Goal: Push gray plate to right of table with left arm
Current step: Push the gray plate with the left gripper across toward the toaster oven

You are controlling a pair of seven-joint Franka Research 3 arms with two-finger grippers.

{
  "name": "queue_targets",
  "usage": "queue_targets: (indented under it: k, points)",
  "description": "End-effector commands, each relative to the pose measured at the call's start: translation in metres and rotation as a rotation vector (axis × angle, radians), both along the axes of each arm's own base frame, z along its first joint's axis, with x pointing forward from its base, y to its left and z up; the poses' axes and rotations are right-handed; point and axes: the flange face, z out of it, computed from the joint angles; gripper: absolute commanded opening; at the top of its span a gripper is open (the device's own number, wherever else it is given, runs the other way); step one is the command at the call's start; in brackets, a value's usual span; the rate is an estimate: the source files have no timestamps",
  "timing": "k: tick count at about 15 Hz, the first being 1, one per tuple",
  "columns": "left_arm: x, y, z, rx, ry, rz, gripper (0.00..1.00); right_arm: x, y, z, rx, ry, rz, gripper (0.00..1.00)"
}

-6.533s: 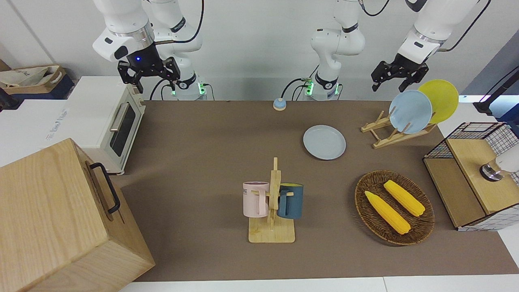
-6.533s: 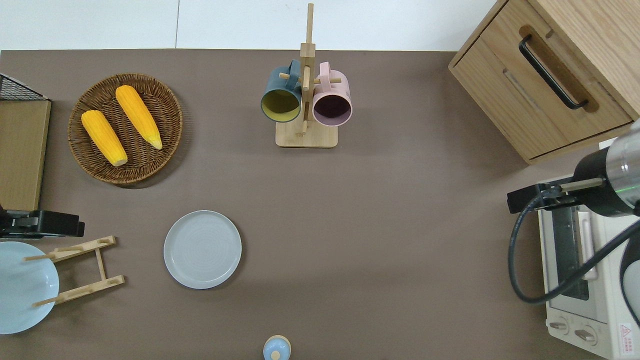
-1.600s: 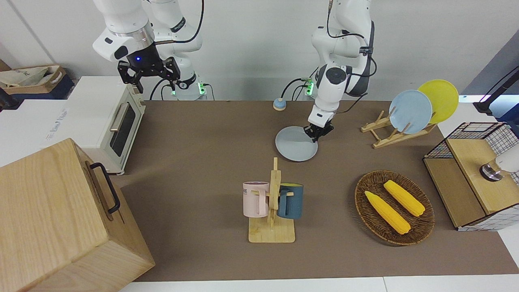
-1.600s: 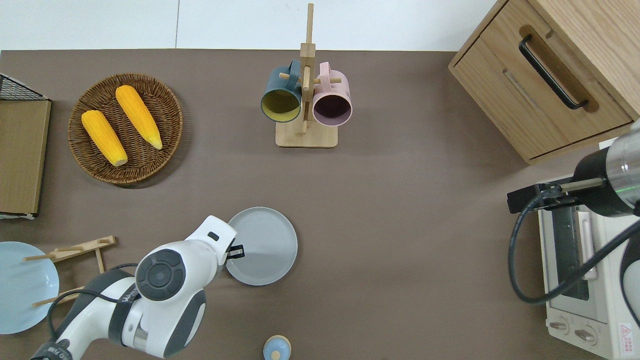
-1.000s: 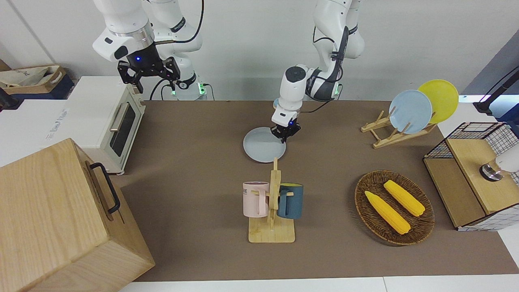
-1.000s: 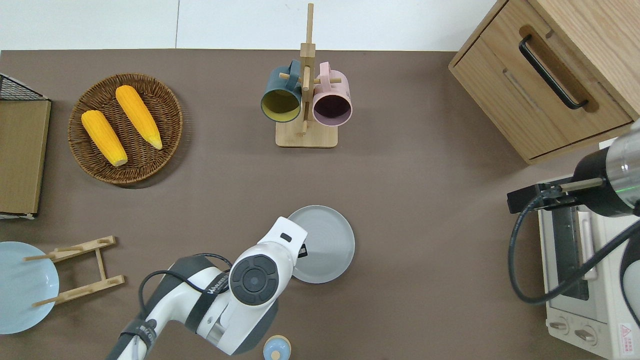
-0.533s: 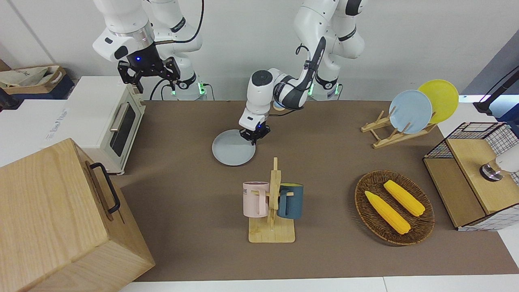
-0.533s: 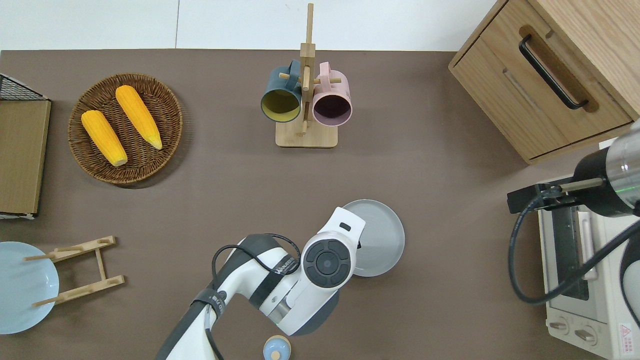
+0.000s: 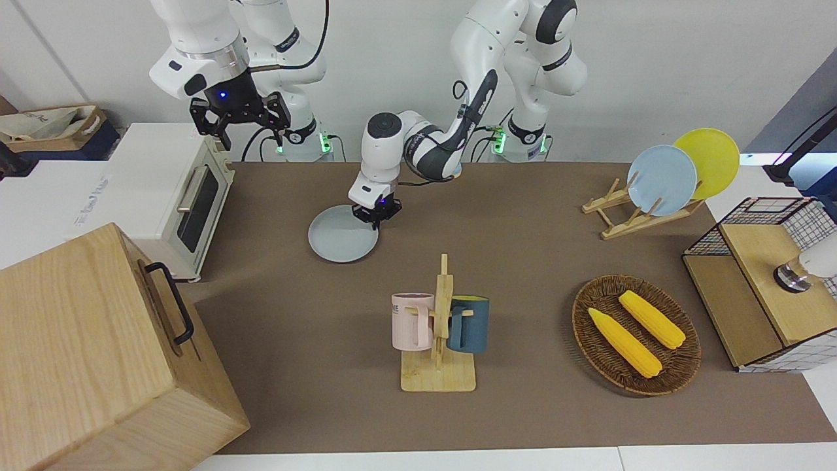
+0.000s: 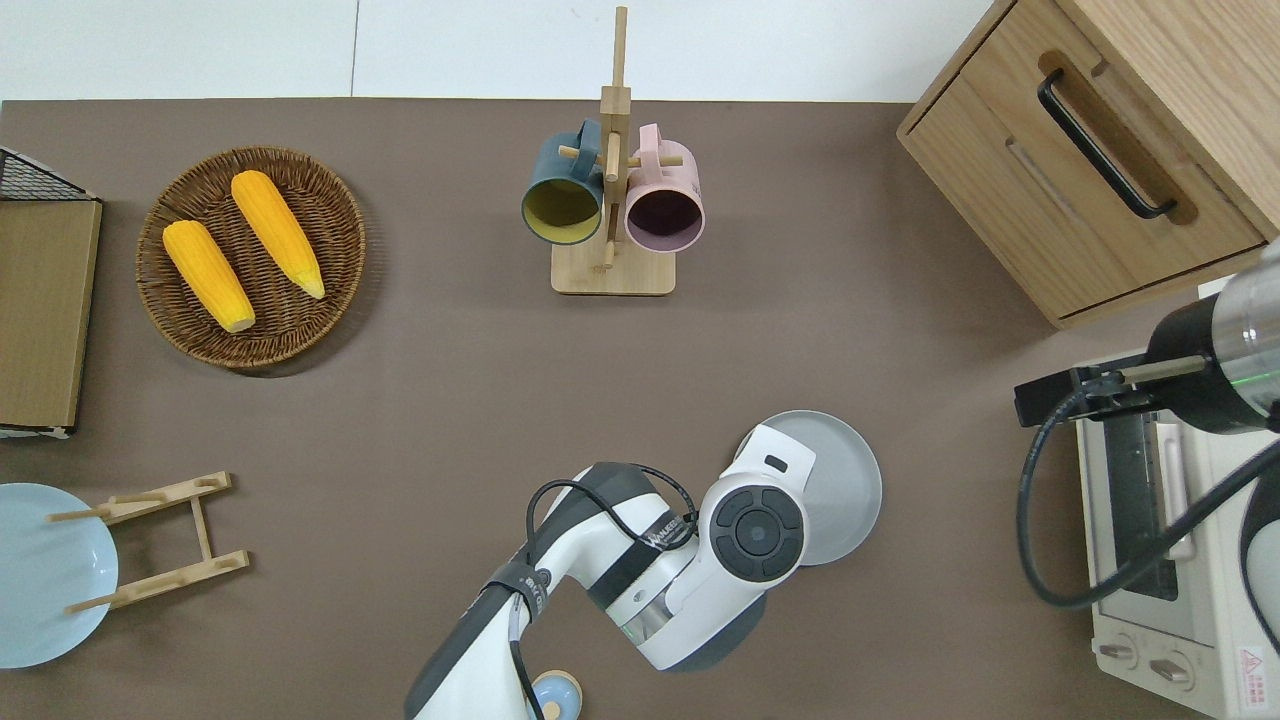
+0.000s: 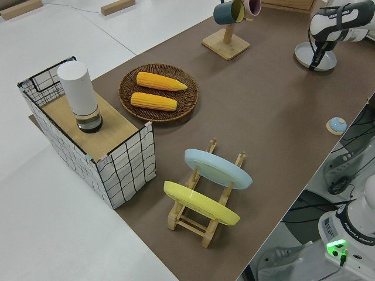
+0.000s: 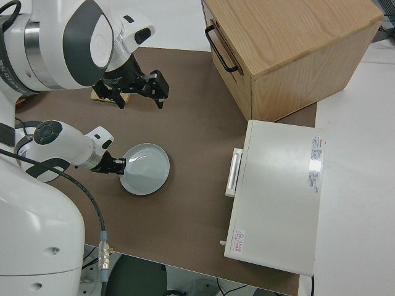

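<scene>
Wicker basket (image 9: 588, 340) holds 2 corn cobs (image 9: 635, 332).

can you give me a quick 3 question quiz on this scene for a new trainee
1. True or false: the gray plate lies flat on the table.
2. Which gripper is at the gray plate's rim? A) left gripper B) right gripper
3. Fill in: the two corn cobs lie in the wicker ___.

Key: 1 true; 2 A, at the rim on the side toward the left arm's end of the table, while the right arm is parked; 3 basket.
</scene>
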Motion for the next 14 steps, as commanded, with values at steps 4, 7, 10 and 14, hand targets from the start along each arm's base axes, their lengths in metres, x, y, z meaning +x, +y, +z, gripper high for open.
queue_targets:
  k: [4,7,10,14]
  points:
    - [0.012,-0.008,0.004,0.03,0.025,0.006,0.22,-0.004,-0.002,0.003,0.007,0.004,-0.002,0.983]
    - [0.019,0.001,0.018,0.047,0.034,-0.036,0.66,-0.004,-0.002,0.003,0.007,0.004,-0.002,0.983]
    - [0.02,0.007,0.029,0.056,0.036,-0.036,0.81,-0.004,-0.002,0.003,0.007,0.006,-0.003,0.983]
    - [0.036,0.031,0.042,0.066,0.042,-0.032,0.98,-0.003,-0.003,0.003,0.007,0.006,-0.005,0.983]
